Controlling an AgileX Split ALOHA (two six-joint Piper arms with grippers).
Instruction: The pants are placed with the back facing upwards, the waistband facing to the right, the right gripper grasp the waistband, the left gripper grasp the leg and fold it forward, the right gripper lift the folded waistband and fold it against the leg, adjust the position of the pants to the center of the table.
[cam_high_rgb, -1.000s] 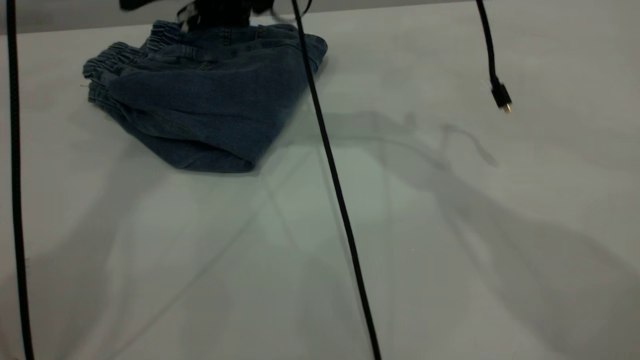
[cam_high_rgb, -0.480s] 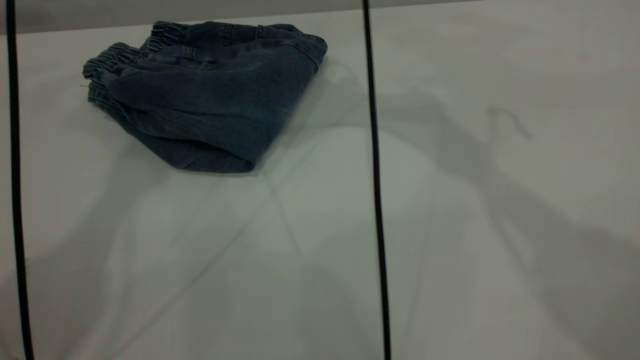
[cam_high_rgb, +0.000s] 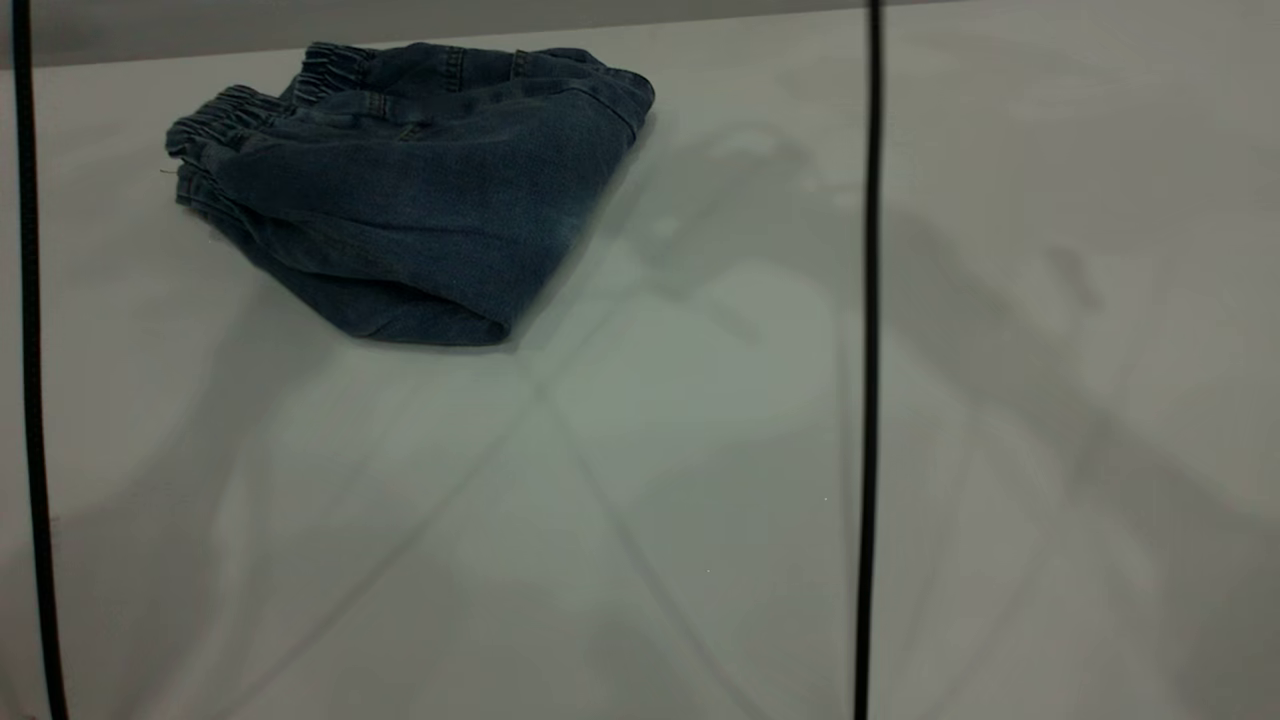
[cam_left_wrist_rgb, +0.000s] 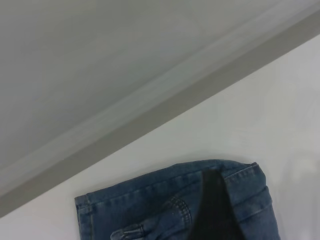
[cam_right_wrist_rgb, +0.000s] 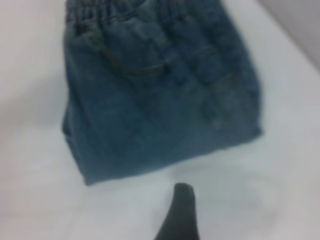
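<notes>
Folded pants (cam_high_rgb: 420, 190) — wrist-only fingertip (cam_right_wrist_rgb: 181, 210)

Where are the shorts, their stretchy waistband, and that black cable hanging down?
Pants (cam_high_rgb: 420, 210), exterior view, on the folded top layer.
Waistband (cam_high_rgb: 215, 115), exterior view, on the gathered elastic edge.
Cable (cam_high_rgb: 870, 400), exterior view, midway along its length.

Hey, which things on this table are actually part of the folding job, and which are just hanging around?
Part of the job:
- the pants, folded in a bundle near the far left edge
- the waistband, gathered at the bundle's left
- the table

Just there:
- two black cables hanging down across the exterior view
</notes>
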